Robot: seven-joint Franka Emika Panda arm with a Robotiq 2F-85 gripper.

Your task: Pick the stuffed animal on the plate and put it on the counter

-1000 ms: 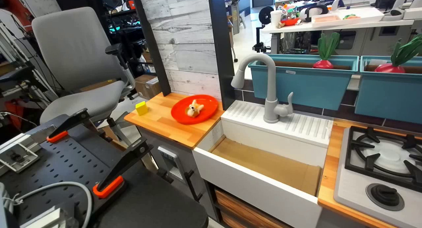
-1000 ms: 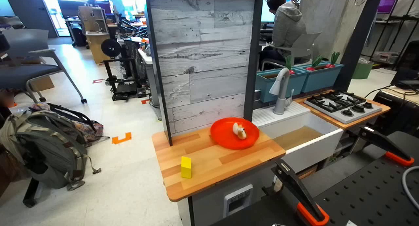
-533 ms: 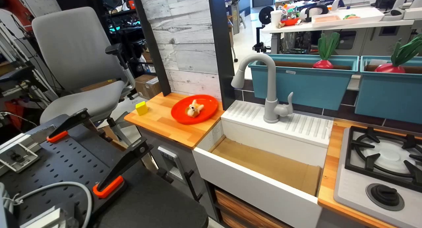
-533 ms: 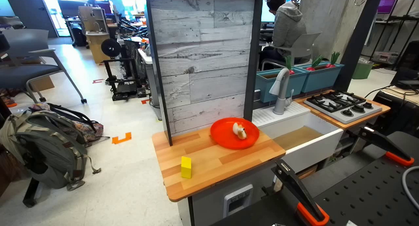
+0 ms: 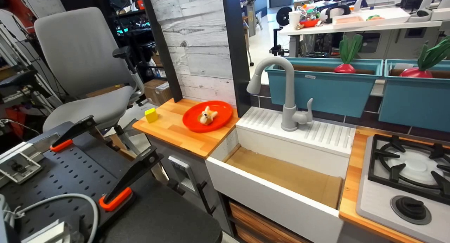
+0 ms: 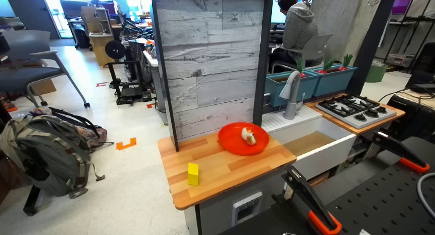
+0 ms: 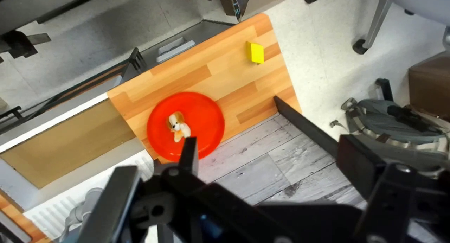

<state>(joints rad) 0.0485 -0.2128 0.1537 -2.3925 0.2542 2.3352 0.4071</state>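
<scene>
Wrist view, stuffed animal point(image 7: 180, 128): lies on the plate point(image 7: 205, 123), off-centre toward its 9 o'clock side.
Plate room: bare orange-red surface is widest from the animal toward 3 o'clock, narrower toward 9.
Open wood: the counter point(image 7: 221, 65) stretches from the plate's rim toward 1 and 2 o'clock, where a yellow block point(image 7: 256, 53) stands near the end edge; a strip of wood also runs at 11 o'clock, out to the straight front edge.
Tight sides: the sink point(image 7: 105, 162) borders the counter just beside the rim at 8 o'clock, and the whitewashed plank panel point(image 7: 253, 169) rises at 5; whether rim and panel touch, I cannot tell.
Animal's look: small and soft, puppy-like, with white muzzle and limbs, brown ears, a dark nose and some orange on the body.
Animal's heading: head at 11 o'clock, limbs at 5, the long axis running between; the face looks up, nose tipped toward 7.
Robot's gripper point(image 7: 268, 146): fingers spread wide, the panel showing through the gap; one fingertip overlaps the plate's lower rim at 6 o'clock in the view.
Sink side: in an exterior view the faucet point(image 5: 289, 84) stands at 3 o'clock from the plate, the stovetop point(image 5: 378, 198) farther out between 3 and 4.
</scene>
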